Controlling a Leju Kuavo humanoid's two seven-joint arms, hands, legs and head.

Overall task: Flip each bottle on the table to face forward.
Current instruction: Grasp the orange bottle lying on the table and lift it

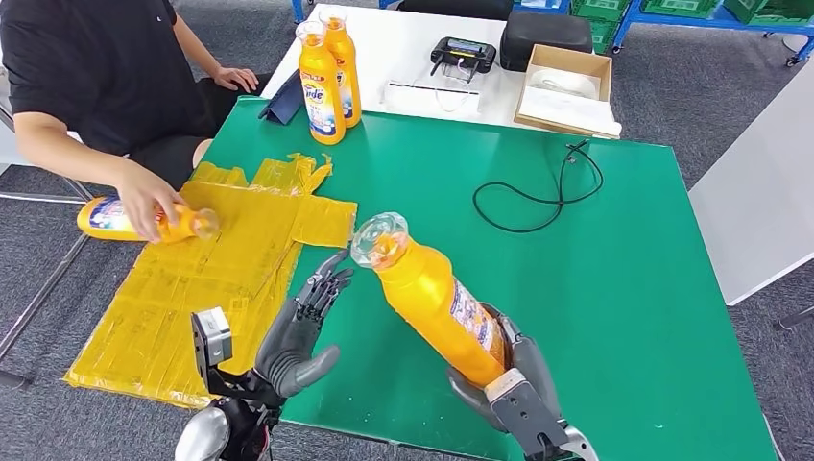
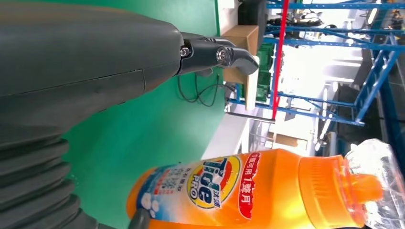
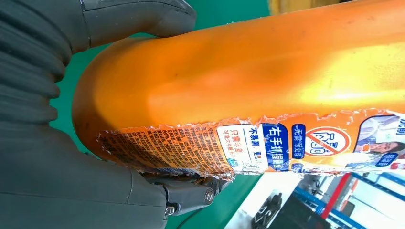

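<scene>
My right hand [image 1: 509, 370] grips the base of an orange detergent bottle [image 1: 432, 298], lifted off the green table [image 1: 653, 288] and tilted, its clear cap toward the far left. Its back label [image 3: 248, 148] faces the right wrist camera; the front label [image 2: 210, 183] faces the left wrist camera. Beside the bottle, my left hand [image 1: 302, 331] is raised with fingers spread, holding nothing. Two more orange bottles [image 1: 328, 72] stand upright at the table's far edge. A person's hand [image 1: 149, 197] holds another bottle [image 1: 144, 221] lying at the left edge.
A crumpled yellow sheet [image 1: 211, 279] covers the table's left part. A black cable [image 1: 542, 187] lies at the middle far side. On the white table behind are a cardboard box [image 1: 566, 86], a black controller [image 1: 463, 53] and a black case [image 1: 545, 29].
</scene>
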